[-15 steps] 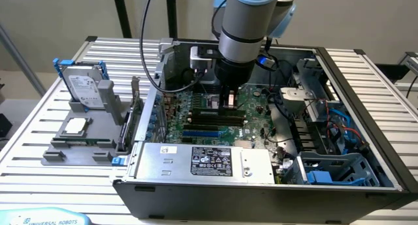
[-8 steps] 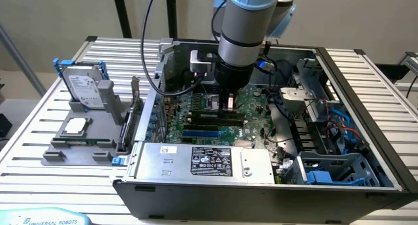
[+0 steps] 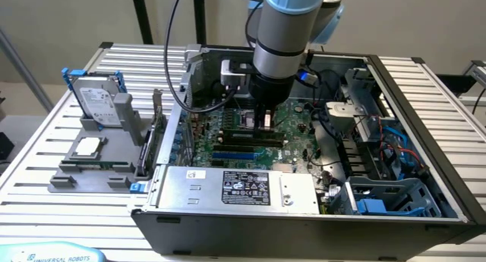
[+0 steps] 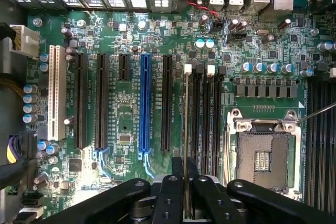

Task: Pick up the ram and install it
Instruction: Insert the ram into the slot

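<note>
The tool (image 4: 185,203) pinches the ram (image 4: 186,145) on edge, holding it thin and upright just above the motherboard's (image 4: 126,124) slots (image 4: 202,114), lined up for seating.

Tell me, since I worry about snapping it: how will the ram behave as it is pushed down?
The ram, seen edge-on in the gripper, looks thin and straight: probably stiff along its length, likely fragile if bent sideways. It seems light.
</note>
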`<state>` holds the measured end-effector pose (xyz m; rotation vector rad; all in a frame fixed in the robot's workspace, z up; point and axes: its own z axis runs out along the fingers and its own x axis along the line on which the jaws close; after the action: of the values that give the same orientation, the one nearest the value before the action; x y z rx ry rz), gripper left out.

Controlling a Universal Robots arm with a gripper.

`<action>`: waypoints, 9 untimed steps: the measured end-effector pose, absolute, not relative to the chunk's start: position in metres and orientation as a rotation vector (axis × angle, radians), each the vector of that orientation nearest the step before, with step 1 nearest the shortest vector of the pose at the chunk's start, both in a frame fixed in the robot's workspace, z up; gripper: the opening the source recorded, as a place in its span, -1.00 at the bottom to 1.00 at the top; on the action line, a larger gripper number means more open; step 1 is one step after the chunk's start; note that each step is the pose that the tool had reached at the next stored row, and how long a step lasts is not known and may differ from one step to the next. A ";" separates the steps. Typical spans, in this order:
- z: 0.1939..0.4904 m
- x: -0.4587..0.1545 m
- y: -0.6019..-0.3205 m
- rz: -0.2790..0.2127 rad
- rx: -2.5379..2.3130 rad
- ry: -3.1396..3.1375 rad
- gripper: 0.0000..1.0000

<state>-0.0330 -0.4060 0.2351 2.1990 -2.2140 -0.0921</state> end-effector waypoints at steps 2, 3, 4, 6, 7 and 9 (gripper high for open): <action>0.234 -0.033 -0.405 -0.092 2.199 -2.214 -0.73; 0.233 -0.033 -0.405 -0.092 2.199 -2.214 -0.73; 0.232 -0.033 -0.405 -0.092 2.199 -2.214 -0.73; 0.232 -0.033 -0.404 -0.092 2.199 -2.214 -0.73; 0.232 -0.033 -0.404 -0.092 2.199 -2.214 -0.73; 0.232 -0.033 -0.404 -0.092 2.199 -2.214 -0.73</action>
<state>-0.0330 -0.4044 0.2315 2.1989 -2.2140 -0.0920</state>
